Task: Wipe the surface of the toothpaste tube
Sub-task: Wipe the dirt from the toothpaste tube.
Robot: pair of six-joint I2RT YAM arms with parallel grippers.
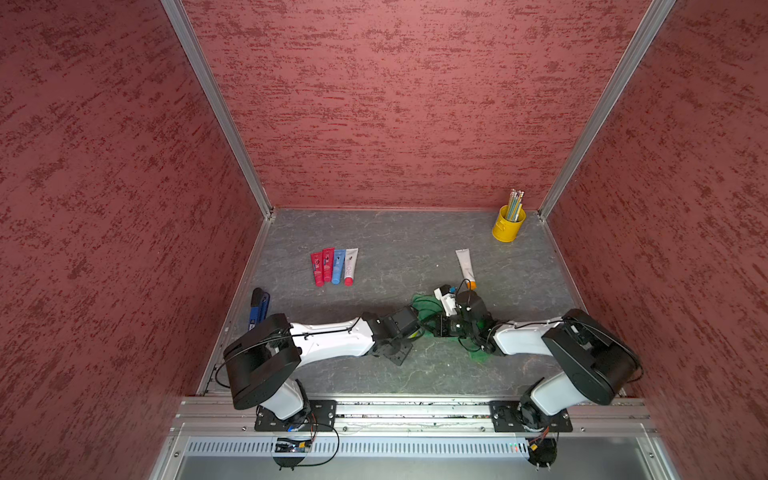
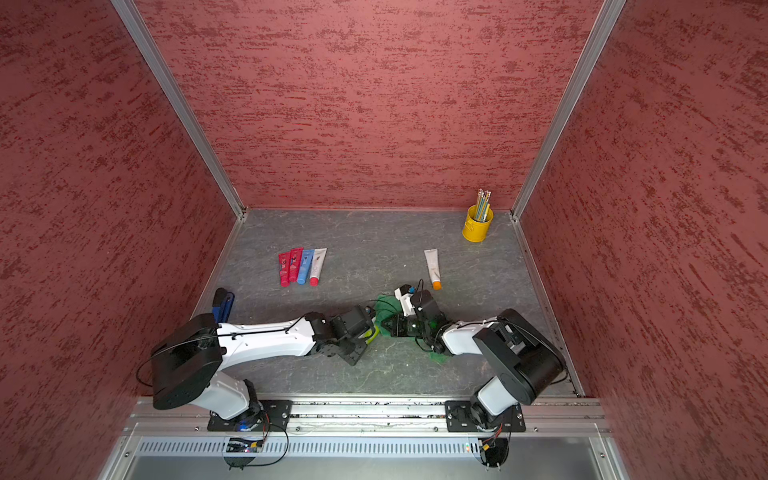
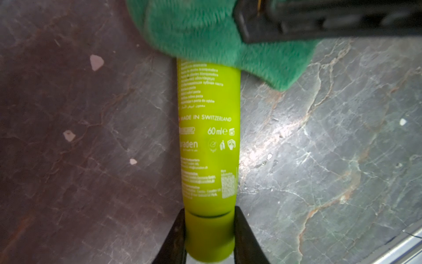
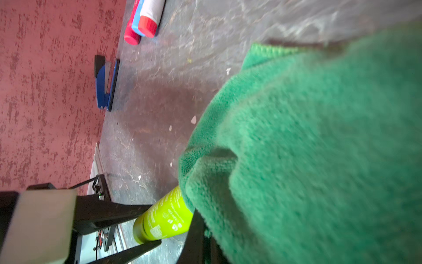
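L gripper [image 3: 210,233] was clamped on the lime toothpaste tube [image 3: 209,137] at cap end; R gripper [image 2: 388,325] was pinched shut on green cloth [image 3: 205,29], which lay draped over the tube's other end.

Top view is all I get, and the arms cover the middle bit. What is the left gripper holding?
Observer: The left gripper is pinching a lime-green toothpaste tube by its cap.
Operator: Is the cloth touching it?
Observer: Yes. The green cloth drapes over the tube's other end, opposite the cap.
Operator: Who's got the cloth?
Observer: The right gripper is shut on it.
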